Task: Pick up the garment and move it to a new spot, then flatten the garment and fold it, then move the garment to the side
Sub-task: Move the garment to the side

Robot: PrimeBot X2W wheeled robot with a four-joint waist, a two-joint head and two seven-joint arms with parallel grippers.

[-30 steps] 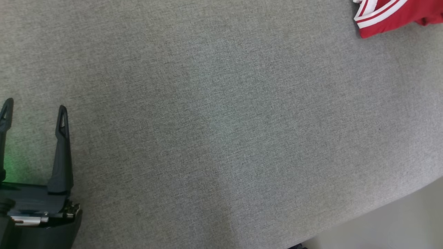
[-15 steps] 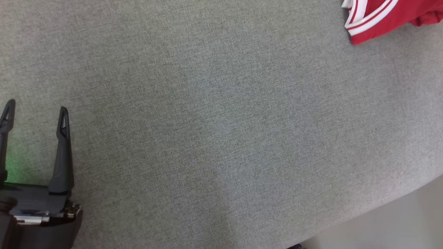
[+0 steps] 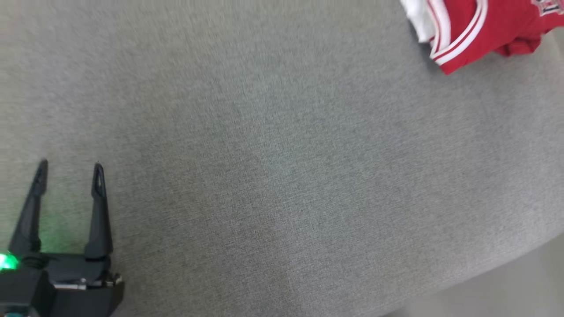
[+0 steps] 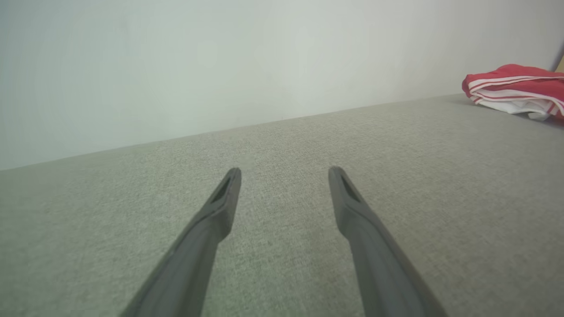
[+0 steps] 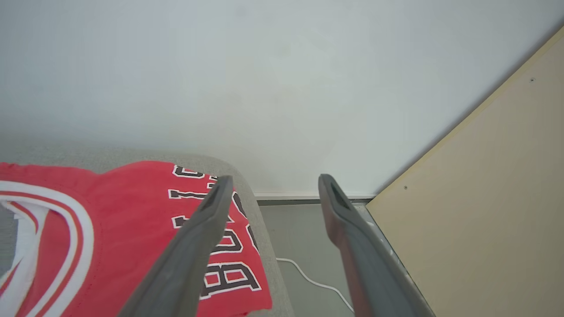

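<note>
Right tool (image 5: pixel 275 178) is hanging open and empty near the red garment (image 5: pixel 110 211) at the surface's (image 3: pixel 264 176) far right corner. Lifting straight up is looking safest, since the fabric is sitting right at the edge. Left tool (image 3: pixel 69 166) is idling open.

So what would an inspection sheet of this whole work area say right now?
Surface: grey fabric top, bare across the middle.
Job's things: red jersey with white trim, lying in layers at the far right corner, near the edge.
Clutter: nothing seen.
Grippers: left gripper open over bare fabric, holding nothing; right gripper open by the jersey, nothing between its fingers.
Cables: white cable on the floor.
Surroundings: white wall; beige panel at the right of the right wrist view.
</note>
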